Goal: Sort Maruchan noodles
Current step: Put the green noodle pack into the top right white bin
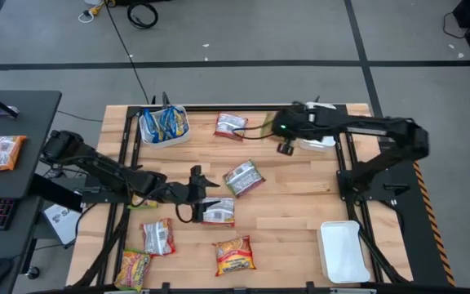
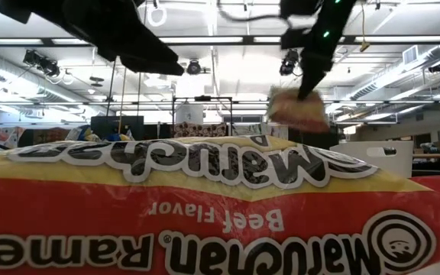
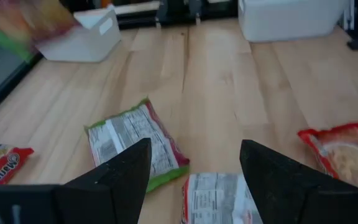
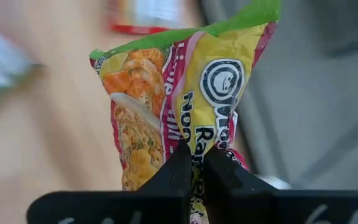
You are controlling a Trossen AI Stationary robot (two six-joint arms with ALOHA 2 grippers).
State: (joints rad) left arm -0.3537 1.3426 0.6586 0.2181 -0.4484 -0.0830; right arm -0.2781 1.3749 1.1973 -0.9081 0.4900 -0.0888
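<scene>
A yellow-green noodle packet (image 4: pixel 185 112) hangs pinched in the right claw (image 4: pixel 192 163).

R gripper (image 4: pixel 193 163): both dark fingers (image 4: pixel 169 174) pressed together, pinching a Maruchan noodle packet (image 4: pixel 179 93) by its lower part. Pkt is yellow w/ green top edge and pink-red trim; round logo and part of the lettering show, plus a noodle/shrimp pic on one side. Plastic is crumpled and folded where the fingers bite, so the pkt stands up from the jaws, slightly twisted. Behind it, all blurred: light wood tabletop (image 4: pixel 48 137) on one side, grey floor-like area on the other. A red-edged packet (image 4: pixel 145 15) lies on the wood farther back; type can't be read. A pale blurred shape sits at the wood's near edge, can't tell what.
</scene>
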